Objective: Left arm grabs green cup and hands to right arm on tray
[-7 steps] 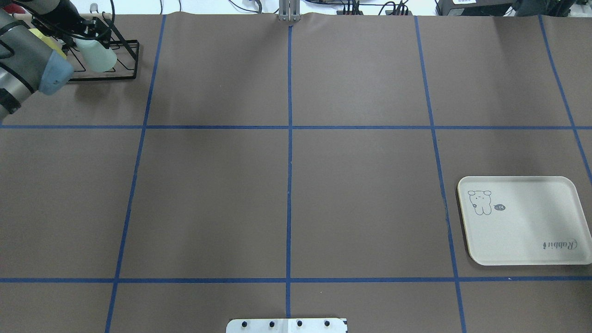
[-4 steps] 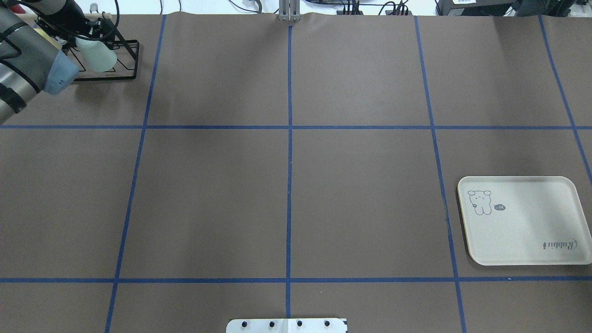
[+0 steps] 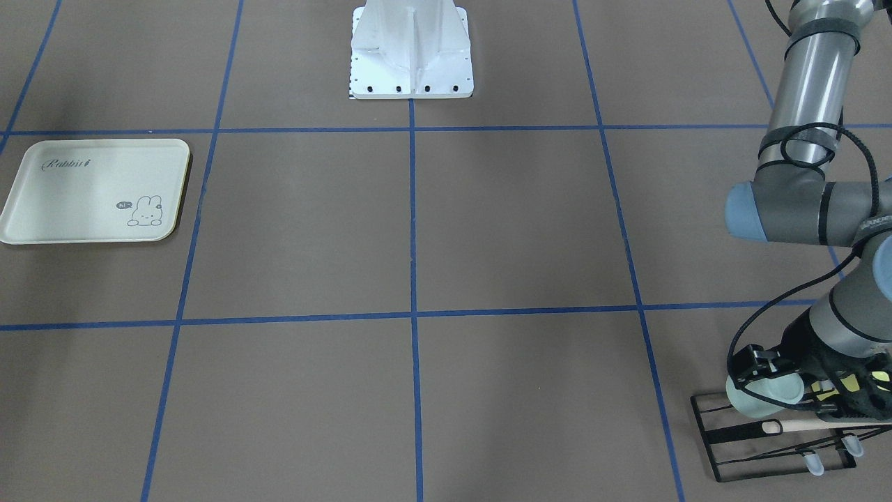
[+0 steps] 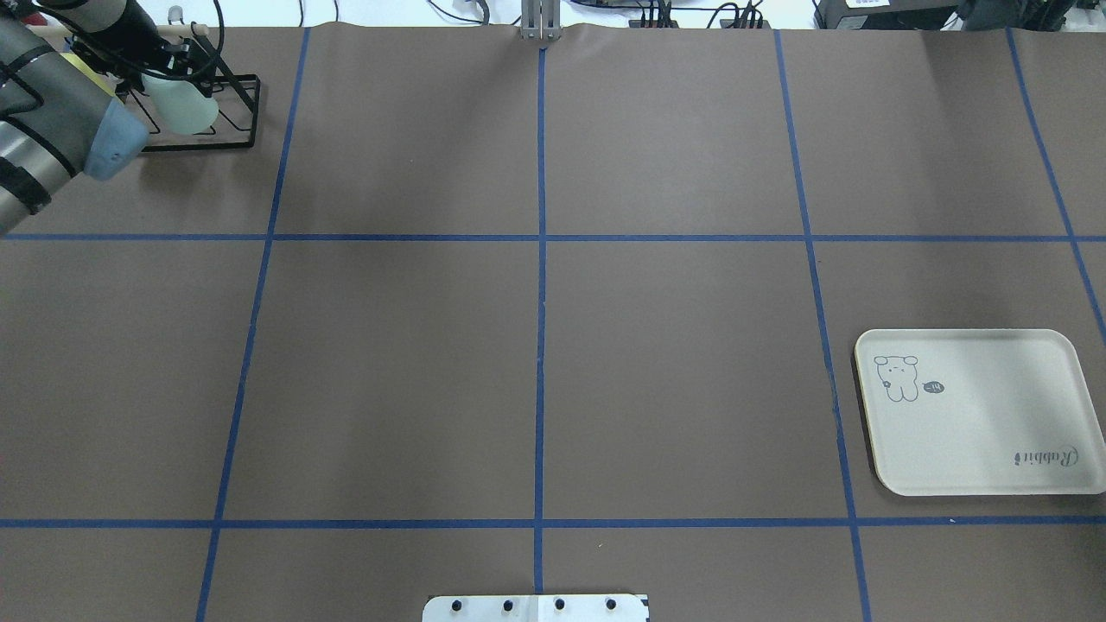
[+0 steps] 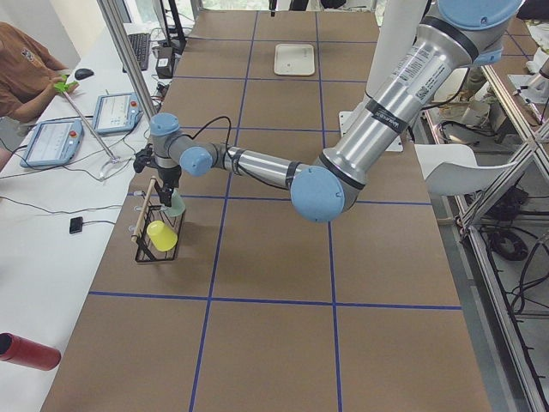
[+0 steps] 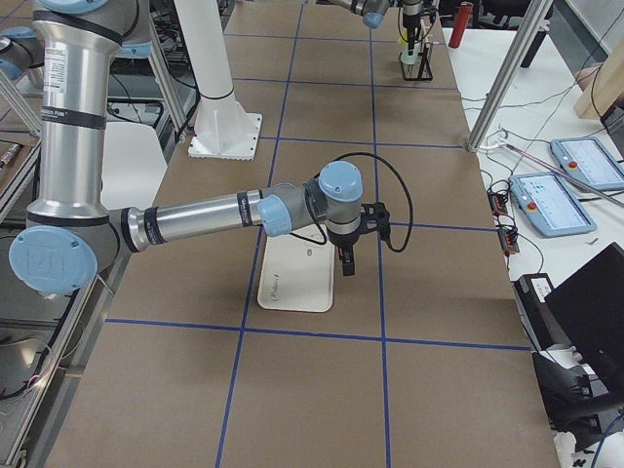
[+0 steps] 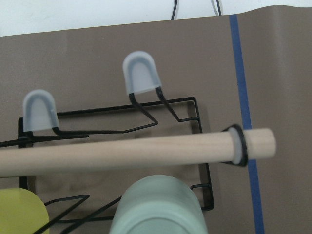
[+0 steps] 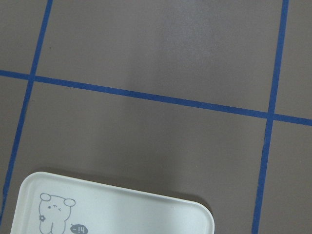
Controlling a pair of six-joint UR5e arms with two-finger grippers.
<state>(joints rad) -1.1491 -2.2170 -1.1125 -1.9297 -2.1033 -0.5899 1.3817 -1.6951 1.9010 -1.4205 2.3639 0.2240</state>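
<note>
The green cup is smooth matt plastic, the rack black wire with a wooden rod, the bench matt brown paper.

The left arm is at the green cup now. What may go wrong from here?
The green cup sits close to the wooden rod of the black wire rack; lifting may catch the rod or drag the rack.
The yellow cup lies right beside it, so the left gripper might knock it.
The tray lies at the table's opposite end; a weak grip may drop the cup on the way.
</note>
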